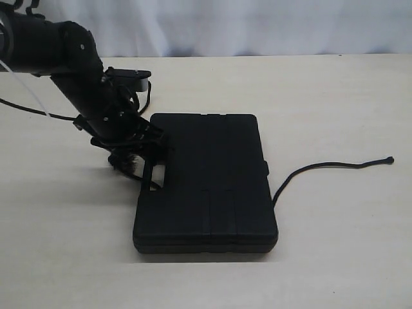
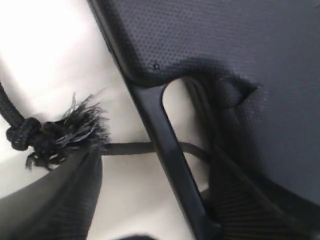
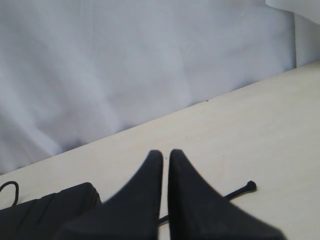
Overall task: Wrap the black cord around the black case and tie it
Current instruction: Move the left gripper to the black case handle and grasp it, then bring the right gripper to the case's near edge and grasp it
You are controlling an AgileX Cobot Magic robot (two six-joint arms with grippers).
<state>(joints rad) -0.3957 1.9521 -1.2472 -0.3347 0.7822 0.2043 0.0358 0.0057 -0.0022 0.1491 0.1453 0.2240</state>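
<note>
The black case point(image 1: 212, 180) lies flat on the table, handle slot facing left. My left gripper point(image 1: 145, 168) is down at that handle. In the left wrist view it point(image 2: 155, 165) stands open, one finger on each side of the handle bar point(image 2: 167, 145). The black cord point(image 2: 127, 148) passes under the bar and through the slot, its frayed tuft point(image 2: 75, 127) and knot lying beside one finger. The cord point(image 1: 335, 165) comes out from under the case's right side and ends in a small knob point(image 1: 390, 159). My right gripper point(image 3: 166, 154) is shut on nothing, high above the knob point(image 3: 251, 186) and the case corner point(image 3: 45, 212).
The pale tabletop point(image 1: 335, 96) runs back to a white curtain point(image 1: 257, 26). A thin robot cable point(image 1: 26, 109) trails over the table at the far left. The right arm is outside the exterior view.
</note>
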